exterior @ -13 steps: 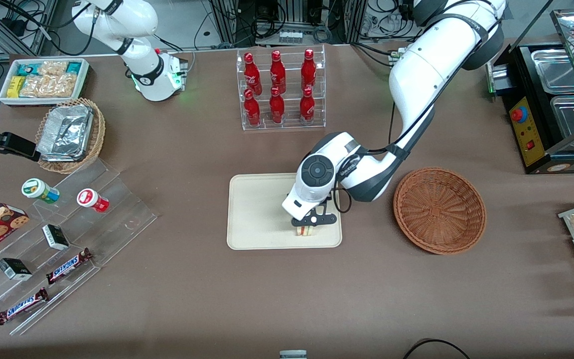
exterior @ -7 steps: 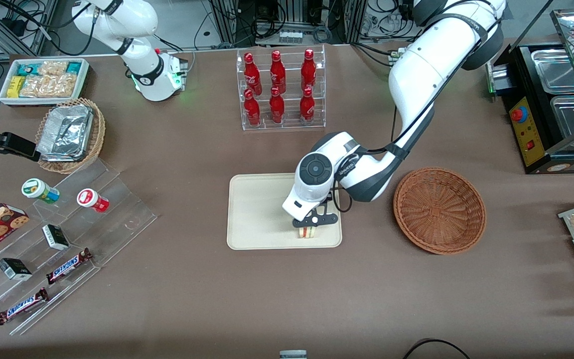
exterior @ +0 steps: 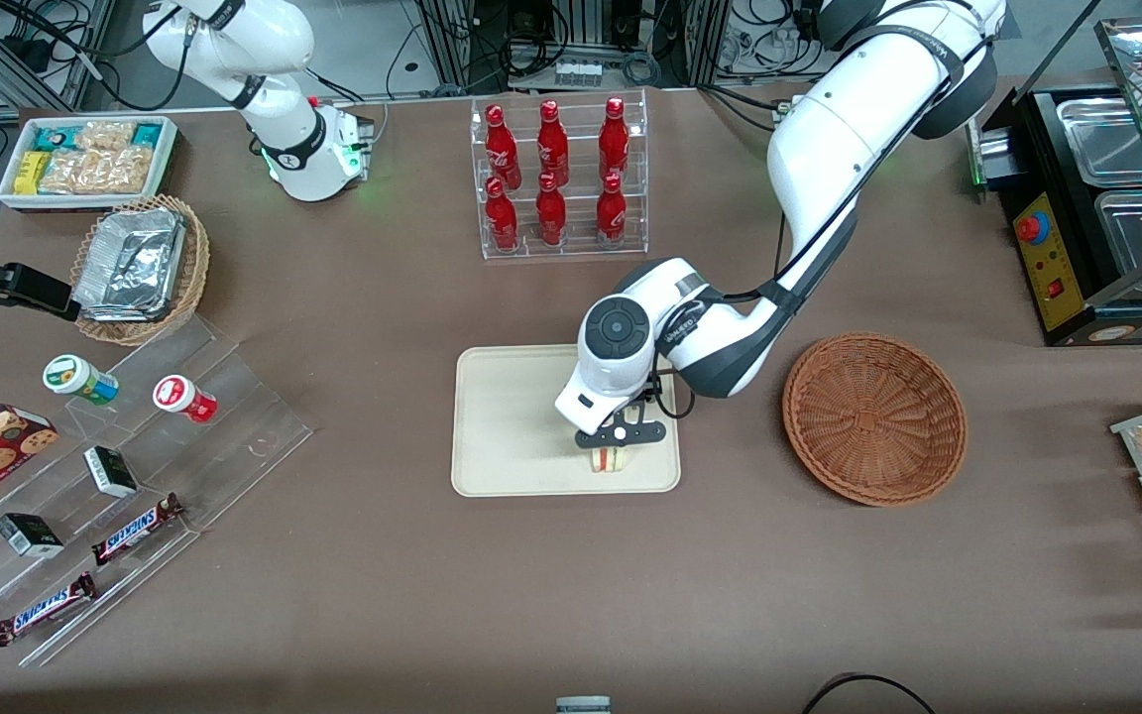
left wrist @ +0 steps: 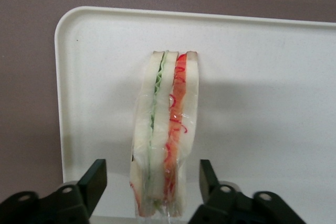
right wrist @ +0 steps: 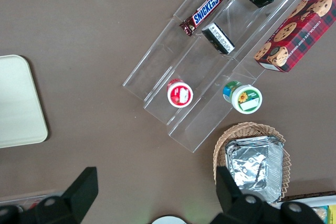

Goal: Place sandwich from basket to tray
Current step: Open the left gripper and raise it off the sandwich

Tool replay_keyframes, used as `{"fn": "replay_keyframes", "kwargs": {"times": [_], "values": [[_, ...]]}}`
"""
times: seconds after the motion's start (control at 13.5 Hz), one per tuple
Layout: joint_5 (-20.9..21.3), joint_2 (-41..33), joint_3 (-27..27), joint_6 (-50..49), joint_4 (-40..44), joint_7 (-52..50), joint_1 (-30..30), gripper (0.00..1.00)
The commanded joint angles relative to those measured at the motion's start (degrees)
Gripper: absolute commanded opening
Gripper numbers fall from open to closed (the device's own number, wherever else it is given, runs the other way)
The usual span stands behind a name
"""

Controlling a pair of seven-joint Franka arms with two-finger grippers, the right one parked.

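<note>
White bread down: the sandwich [left wrist: 167, 135] stands on edge on the tray [exterior: 512, 416], lower centre of the frame. The gripper [exterior: 619, 448] hangs just above it, fingers [left wrist: 93, 179] spread clear either side, holding nothing. Basket [exterior: 874, 417] empty; only withdrawal remains, I'd judge.

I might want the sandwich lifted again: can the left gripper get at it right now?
Probably yes: the gripper hangs open right over the sandwich, which stands on its edge on the tray, one finger on either side and nothing between.
</note>
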Motion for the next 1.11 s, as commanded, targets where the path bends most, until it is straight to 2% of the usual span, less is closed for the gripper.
{"fn": "replay_keyframes", "kwargs": {"times": [0.0, 0.52, 0.67, 1.04], "values": [[1.5, 0.5, 0.5, -0.5, 1.5, -1.3, -1.0, 0.99], [1.4, -3.2, 0.5, -1.6, 1.7, -1.4, -0.1, 0.99], [1.8, -5.2, 0.5, -5.5, 2.0, -1.4, 0.0, 0.99], [1.0, -11.2, 0.4, -6.5, 1.8, -1.5, 6.5, 0.99]]}}
